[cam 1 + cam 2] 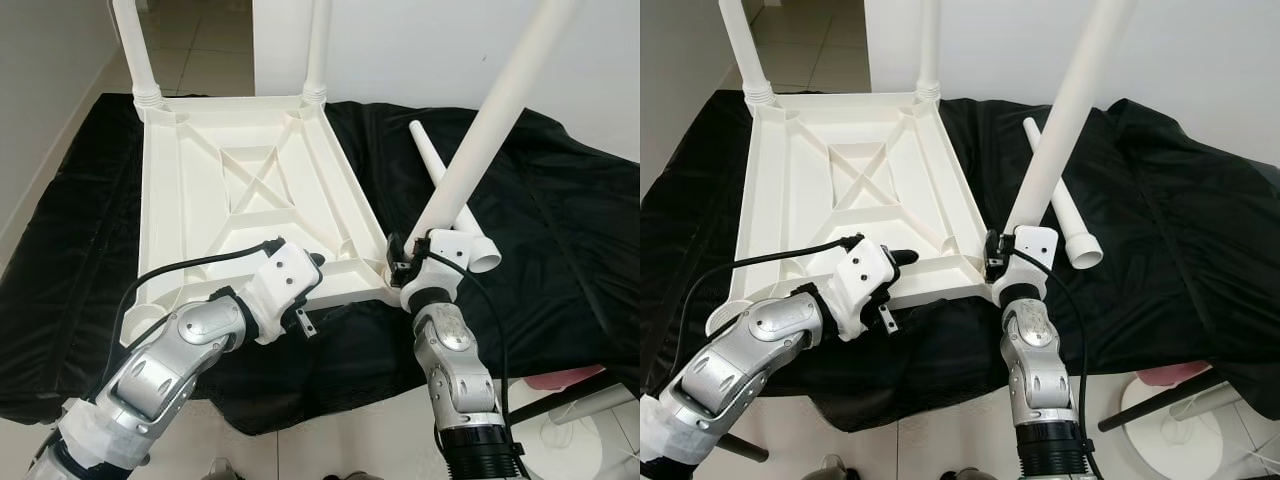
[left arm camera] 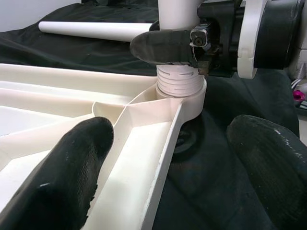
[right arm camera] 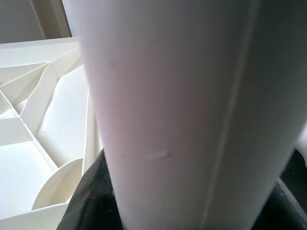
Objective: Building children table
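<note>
A white plastic table top (image 1: 180,200) lies upside down on a black cloth. Two white legs (image 1: 135,50) (image 1: 318,45) stand in its far corners. My right gripper (image 1: 415,258) is shut on a third leg (image 1: 490,130), which leans to the right with its ribbed end (image 2: 177,81) in the near right corner socket (image 2: 189,103). My left gripper (image 1: 312,275) is open at the table's near rim, just left of that corner. One of its fingers (image 2: 72,163) is over the table's inside, the other over the cloth. A fourth leg (image 1: 428,155) lies loose on the cloth.
The black cloth (image 1: 560,200) covers a low surface whose front edge is close to me. White walls stand behind and to the left, with a tiled floor beyond. A pink item (image 1: 565,380) and a white round object (image 1: 1170,420) sit at the lower right.
</note>
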